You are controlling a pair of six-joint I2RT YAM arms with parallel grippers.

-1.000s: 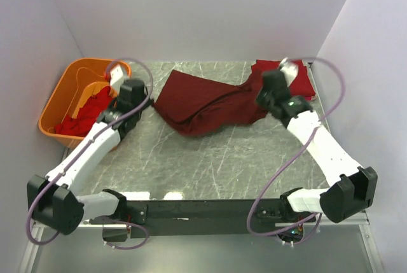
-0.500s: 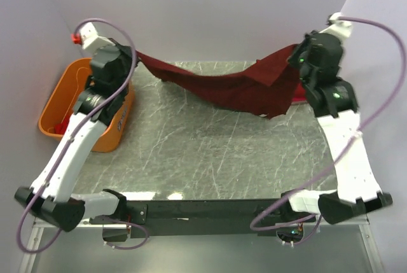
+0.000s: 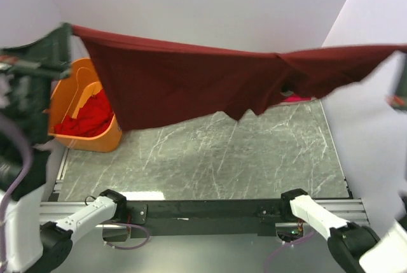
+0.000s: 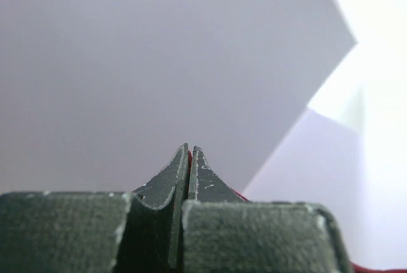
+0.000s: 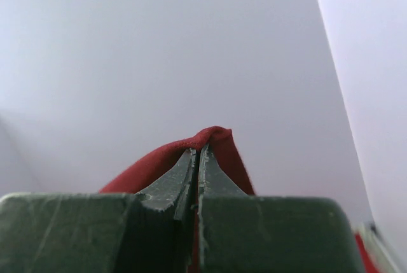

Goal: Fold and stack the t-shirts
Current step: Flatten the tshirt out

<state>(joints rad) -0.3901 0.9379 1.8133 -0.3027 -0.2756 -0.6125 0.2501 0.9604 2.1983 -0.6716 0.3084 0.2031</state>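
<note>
A dark maroon t-shirt hangs stretched in the air across the whole top view, high above the table. My left gripper holds its left corner, blurred at the left edge. My right gripper holds its right corner at the right edge. In the left wrist view my left gripper is shut with a thin red line of cloth between the fingertips. In the right wrist view my right gripper is shut on a fold of maroon cloth. Brighter red shirts lie in the tub.
An orange plastic tub stands at the table's left edge, partly behind the hanging shirt. A strip of bright red cloth shows on the far right of the grey marble table, mostly hidden by the shirt. Pale walls close in on three sides.
Both arms have risen steeply and spread apart. The maroon shirt has left the table and now hangs taut between the grippers, much closer to the camera.
</note>
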